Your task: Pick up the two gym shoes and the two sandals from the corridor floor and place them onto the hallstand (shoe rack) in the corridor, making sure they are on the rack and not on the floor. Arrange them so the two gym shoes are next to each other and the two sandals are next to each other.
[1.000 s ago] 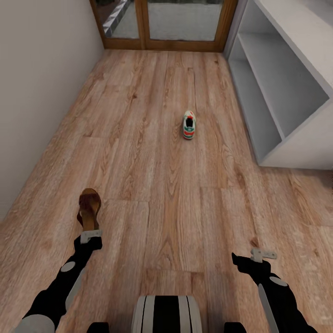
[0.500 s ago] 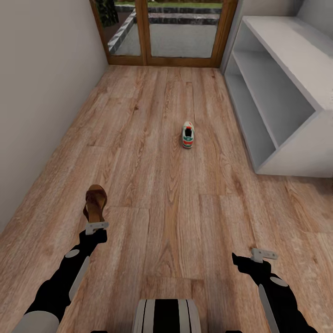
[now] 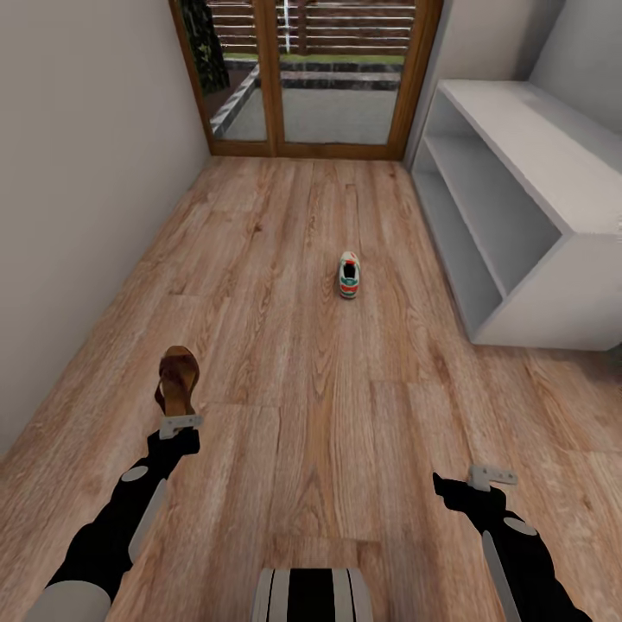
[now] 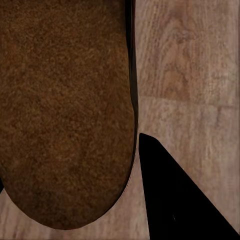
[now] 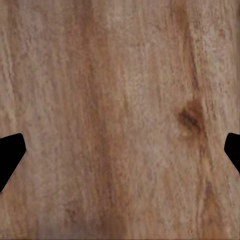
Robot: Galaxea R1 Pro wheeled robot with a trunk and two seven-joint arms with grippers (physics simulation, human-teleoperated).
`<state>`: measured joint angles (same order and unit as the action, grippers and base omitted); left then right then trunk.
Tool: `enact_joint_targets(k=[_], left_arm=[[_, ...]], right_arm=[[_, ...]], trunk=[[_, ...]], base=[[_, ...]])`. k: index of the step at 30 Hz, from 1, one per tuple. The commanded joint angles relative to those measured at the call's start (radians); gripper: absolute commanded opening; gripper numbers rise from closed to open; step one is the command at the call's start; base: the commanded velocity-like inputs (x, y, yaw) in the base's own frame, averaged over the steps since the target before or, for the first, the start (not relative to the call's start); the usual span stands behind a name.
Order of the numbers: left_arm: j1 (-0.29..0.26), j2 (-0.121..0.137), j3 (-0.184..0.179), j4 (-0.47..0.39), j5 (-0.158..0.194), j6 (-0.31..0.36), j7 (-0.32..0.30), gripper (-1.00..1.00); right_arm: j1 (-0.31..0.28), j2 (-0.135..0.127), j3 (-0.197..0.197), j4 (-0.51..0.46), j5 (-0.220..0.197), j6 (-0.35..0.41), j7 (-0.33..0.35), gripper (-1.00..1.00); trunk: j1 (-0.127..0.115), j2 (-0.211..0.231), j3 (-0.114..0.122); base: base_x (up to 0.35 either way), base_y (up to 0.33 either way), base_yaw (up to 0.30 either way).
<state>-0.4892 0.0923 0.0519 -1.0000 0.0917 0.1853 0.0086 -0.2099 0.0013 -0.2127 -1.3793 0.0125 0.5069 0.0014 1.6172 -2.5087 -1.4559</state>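
We faced a corridor floor of light wood plank, running up to a wood-framed glass door at the far end, w/ a plain wall along the left. On the right stood a long low white shelf unit, open shelves facing the corridor; whether this was the hallstand we couldn't tell, as no back panel w/ upper shelves showed.

Our two black arms reached fwd low over the planks. The left gripper held a brown sandal by its near end, fingers closed on it; the shoe pointed away from us, and we couldn't tell if it was clear of the floor. In the left wrist view the sandal lay close under the camera, w/ one dark finger beside it and planks behind.

The right gripper hung over bare floor near the front right, holding nothing. In the right wrist view its fingertips sat at opposite edges, spread wide apart.

One gym shoe, white w/ green and red-orange, sat on the floor mid-corridor, heel toward us, well apart from both grippers and nearer the shelf unit than the wall.
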Motion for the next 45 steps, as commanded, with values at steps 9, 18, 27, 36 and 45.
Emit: enact_joint_targets(k=[9, 18, 27, 36, 45], left_arm=[[0.000, 0.025, 0.003, -0.006, 0.004, 0.239, -0.002, -1.00], [0.000, 0.025, 0.002, -0.008, 0.005, 0.245, -0.004, -1.00], [0.000, 0.024, 0.000, -0.008, 0.006, 0.244, -0.005, -1.00], [0.000, 0.023, -0.001, -0.008, 0.006, 0.244, -0.006, -1.00], [0.000, 0.023, -0.002, -0.008, 0.006, 0.244, -0.006, -1.00]], right_arm=[[0.000, 0.000, 0.000, -0.001, 0.001, 0.005, 0.000, 1.00], [0.000, 0.000, 0.000, -0.001, 0.001, 0.005, 0.000, 1.00], [0.000, 0.000, 0.000, -0.001, 0.001, 0.005, 0.000, 1.00], [0.000, 0.000, -0.001, -0.001, 0.001, 0.005, 0.000, 1.00], [0.000, 0.000, -0.001, -0.001, 0.001, 0.005, 0.000, 1.00]], trunk=[[-0.004, 0.002, 0.049], [-0.008, 0.004, 0.099], [-0.012, 0.006, 0.148], [-0.016, 0.008, 0.198], [-0.017, 0.008, 0.216]], base=[[0.000, 0.000, 0.000], [0.000, 0.000, 0.000], [0.000, 0.000, 0.000], [0.000, 0.000, 0.000], [0.000, 0.000, 0.000]])
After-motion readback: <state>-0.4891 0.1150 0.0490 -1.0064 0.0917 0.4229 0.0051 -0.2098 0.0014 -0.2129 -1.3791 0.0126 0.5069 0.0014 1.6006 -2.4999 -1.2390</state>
